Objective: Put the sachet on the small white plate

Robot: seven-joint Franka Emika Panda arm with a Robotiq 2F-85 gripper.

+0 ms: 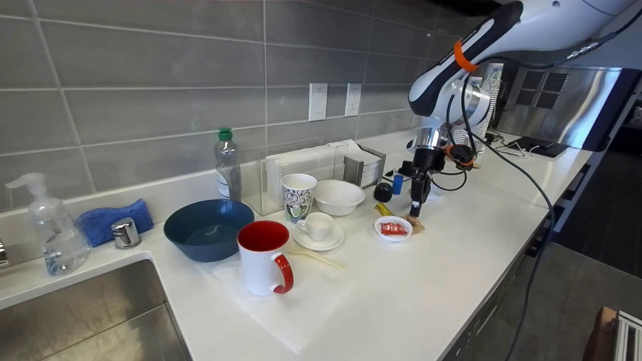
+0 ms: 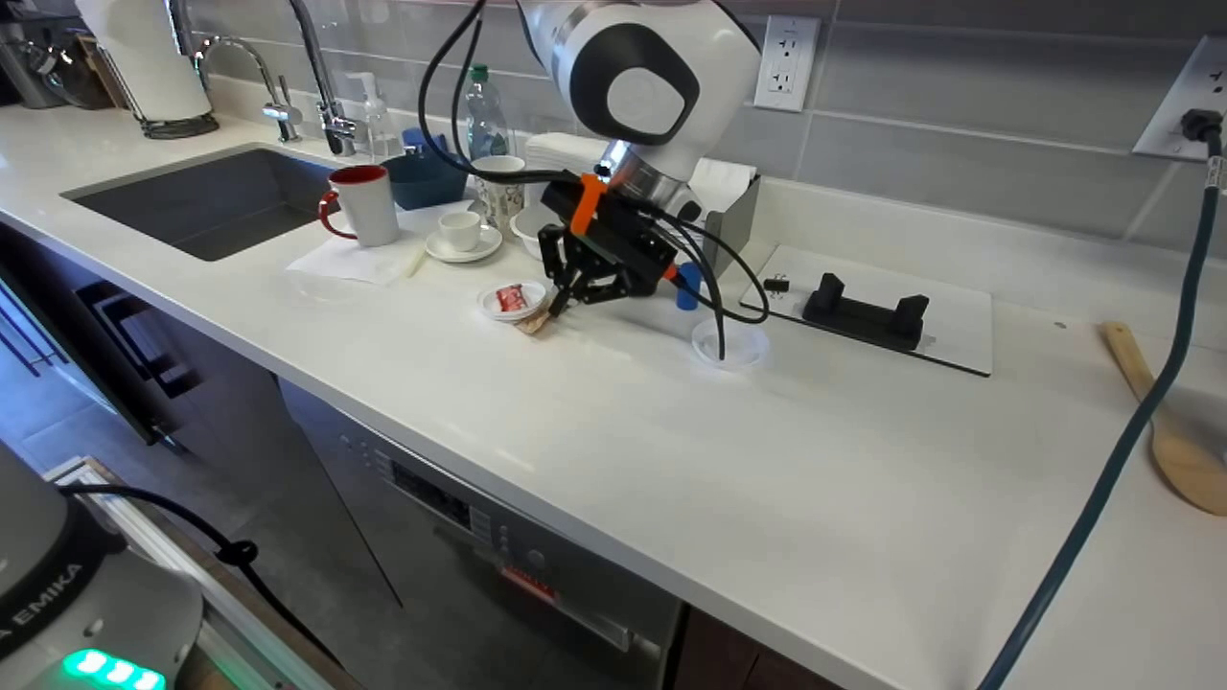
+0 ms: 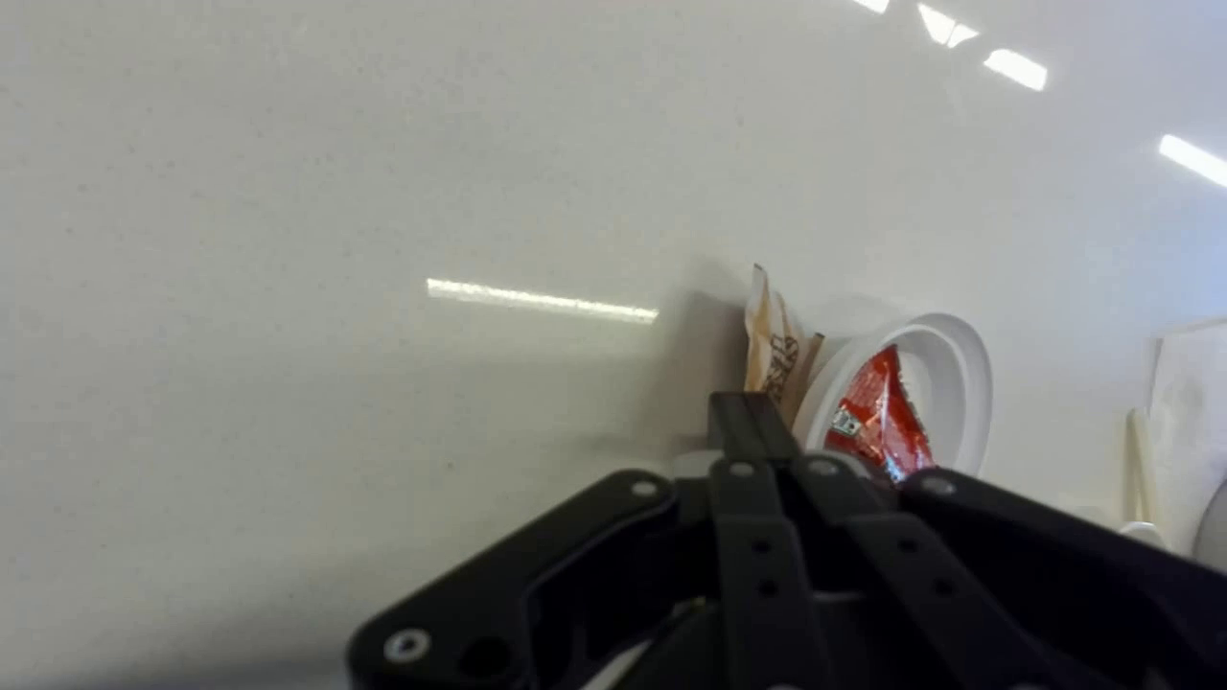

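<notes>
The claw (image 3: 751, 410) pinches a brown sachet (image 3: 773, 340) beside the white plate (image 3: 961, 369) (red packet (image 3: 880, 412) inside).

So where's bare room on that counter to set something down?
In an exterior view, the widest free patch lies in front of the white board, between the clear dish and wooden spoon. Another runs from the small white plate to the counter's front edge. It's crowded around the claw and brown sachet, and around the blue bowl and mug.
</notes>
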